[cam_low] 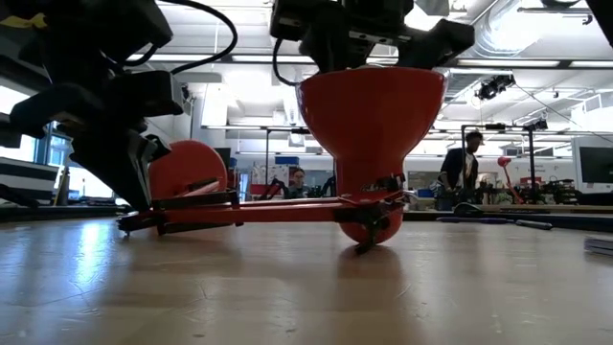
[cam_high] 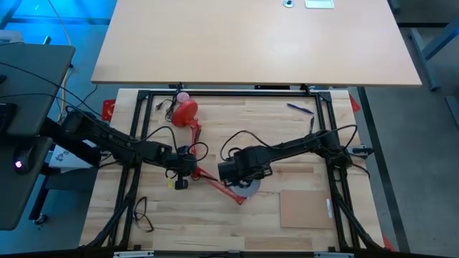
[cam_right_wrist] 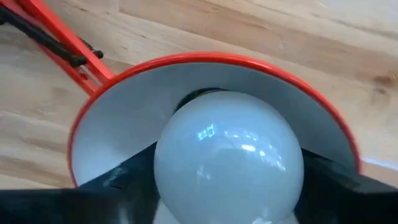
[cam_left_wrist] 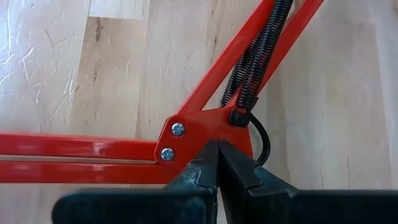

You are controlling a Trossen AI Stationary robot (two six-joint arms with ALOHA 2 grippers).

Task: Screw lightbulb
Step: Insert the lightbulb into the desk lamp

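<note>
The lamp shade (cam_right_wrist: 112,124) serves as the reference point. It is red outside and white inside, and its mouth faces upward.

1. Right pincer (cam_right_wrist: 229,186): positioned directly above the shade's mouth. Its two dark fingers (cam_right_wrist: 124,177) sit on opposite sides of the lightbulb (cam_right_wrist: 229,158), set wide and still opening, so the pincer does not yet have hold of the lightbulb.
2. Lightbulb: white, round end toward the wrist camera, sitting inside the shade with its base down in the dark socket at the centre. The screw base is hidden.
3. Lamp arm (cam_low: 259,209): red bars running level from under the shade, just above the bench (cam_low: 306,287). A black spring (cam_left_wrist: 258,56) and a black cable run along the bars.
4. Left pincer (cam_left_wrist: 216,171): beside the shade, at the lamp arm's hinge plate (cam_left_wrist: 199,127). Its fingers are fully closed, tips touching the plate's lower edge; whether any metal is clamped between them cannot be determined.
5. Lamp base (cam_high: 185,111): red and round, at the far end of the lamp arm from the shade.
6. Beyond the bench, behind the shade: two people (cam_low: 297,182) in a workshop room.
</note>
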